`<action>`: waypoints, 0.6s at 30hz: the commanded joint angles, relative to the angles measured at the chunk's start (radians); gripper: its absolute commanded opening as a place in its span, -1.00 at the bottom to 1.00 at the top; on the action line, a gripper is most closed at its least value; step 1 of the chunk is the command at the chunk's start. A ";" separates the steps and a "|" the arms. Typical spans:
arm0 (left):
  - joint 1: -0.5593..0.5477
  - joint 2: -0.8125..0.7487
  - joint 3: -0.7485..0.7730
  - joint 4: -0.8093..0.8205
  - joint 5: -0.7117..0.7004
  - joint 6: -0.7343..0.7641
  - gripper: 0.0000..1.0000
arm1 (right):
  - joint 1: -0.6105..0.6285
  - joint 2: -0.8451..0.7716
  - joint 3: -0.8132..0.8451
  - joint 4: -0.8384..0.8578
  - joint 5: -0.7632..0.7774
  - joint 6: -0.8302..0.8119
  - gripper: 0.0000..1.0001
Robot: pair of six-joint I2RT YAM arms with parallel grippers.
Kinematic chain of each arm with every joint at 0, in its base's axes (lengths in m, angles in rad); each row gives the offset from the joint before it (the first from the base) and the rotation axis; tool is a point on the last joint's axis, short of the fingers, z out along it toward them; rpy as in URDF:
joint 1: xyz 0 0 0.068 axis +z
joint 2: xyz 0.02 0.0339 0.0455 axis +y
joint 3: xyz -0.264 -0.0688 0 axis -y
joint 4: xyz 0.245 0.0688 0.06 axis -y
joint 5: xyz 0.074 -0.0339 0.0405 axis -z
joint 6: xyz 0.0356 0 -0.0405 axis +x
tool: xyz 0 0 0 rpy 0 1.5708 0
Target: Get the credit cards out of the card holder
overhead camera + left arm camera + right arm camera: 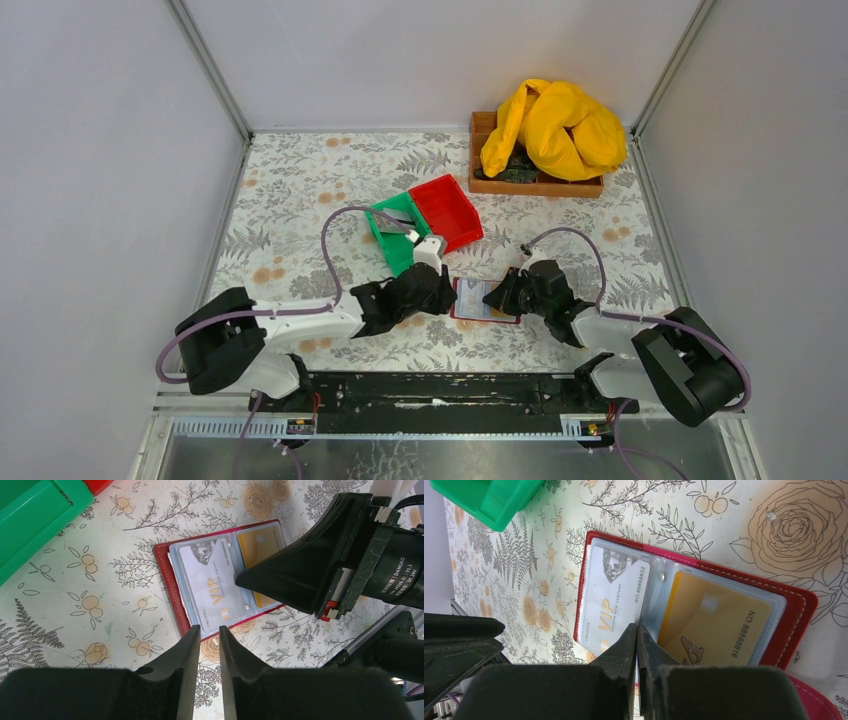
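A flower-patterned bench (300, 200) carries, at its far right, a wooden tray (540, 187) heaped with a crumpled yellow cloth (555, 125). Near the middle, a red bin (447, 210) and a green bin (397, 240) sit touching side by side. In front of the bins, between the two arms, the card holder (167, 580) lies flat and opened on the bench, its dark red border framing clear plastic sleeves. Two credit cards are still in those sleeves: a silver card printed VIP (210, 585) on one leaf and a gold card (719, 625) on the other. The left claw (209, 630) hangs low over the holder's near edge, its fingers a narrow slit apart with nothing between them. The right claw (636, 627) is closed, its fingertips together at the fold between the two cards. Whether they pinch the plastic there cannot be told.
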 commanded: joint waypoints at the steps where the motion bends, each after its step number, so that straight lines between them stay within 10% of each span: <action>1: -0.004 0.008 -0.006 0.043 0.008 -0.001 -0.45 | 0.010 -0.012 0.002 0.044 -0.021 0.006 -0.85; 7: -0.004 0.055 0.021 0.122 0.101 0.017 -0.32 | 0.010 -0.236 0.035 -0.159 0.054 -0.036 -0.81; 10: -0.003 0.089 0.042 0.165 0.142 0.012 0.16 | 0.007 -0.312 0.071 -0.301 0.141 -0.083 -0.80; 18: -0.003 0.255 0.125 0.254 0.239 -0.021 0.00 | -0.040 -0.309 0.075 -0.454 0.270 -0.073 -0.84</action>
